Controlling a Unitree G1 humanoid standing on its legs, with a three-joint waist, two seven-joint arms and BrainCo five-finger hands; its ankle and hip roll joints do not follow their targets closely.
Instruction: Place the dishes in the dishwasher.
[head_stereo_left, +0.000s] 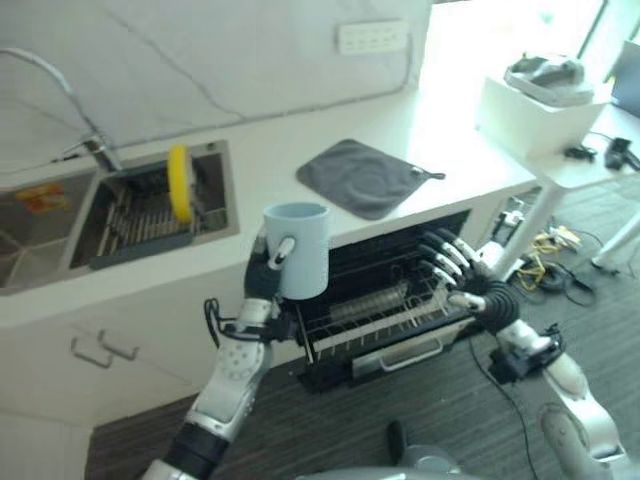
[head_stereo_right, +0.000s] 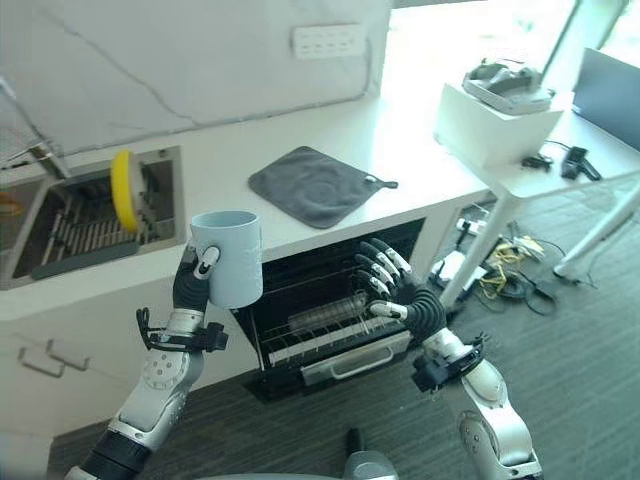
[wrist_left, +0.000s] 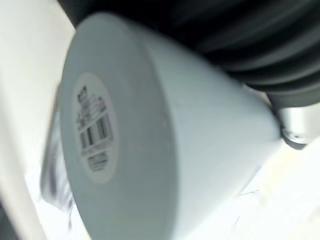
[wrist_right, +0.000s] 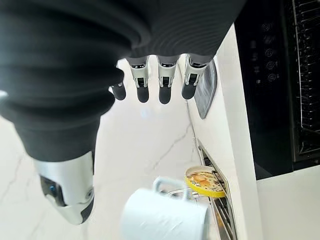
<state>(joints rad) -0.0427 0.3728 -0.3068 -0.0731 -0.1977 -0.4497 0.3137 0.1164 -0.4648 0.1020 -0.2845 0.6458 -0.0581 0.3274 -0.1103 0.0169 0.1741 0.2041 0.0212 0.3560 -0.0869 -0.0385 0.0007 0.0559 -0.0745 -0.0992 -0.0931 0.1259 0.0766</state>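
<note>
Pale blue mug (head_stereo_left: 297, 250) gripped upright in left hand (head_stereo_left: 262, 272), raised before the counter edge, not yet loaded. Right hand (head_stereo_left: 452, 268) spread, empty, over pulled-out dishwasher rack (head_stereo_left: 385, 312). Yellow plate (head_stereo_left: 179, 183) remaining in sink rack (head_stereo_left: 140, 215).

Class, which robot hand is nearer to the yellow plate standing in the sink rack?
Left. The left robot hand, holding the mug, is just in front of the yellow plate; the right robot hand is open by the dishwasher rack.
</note>
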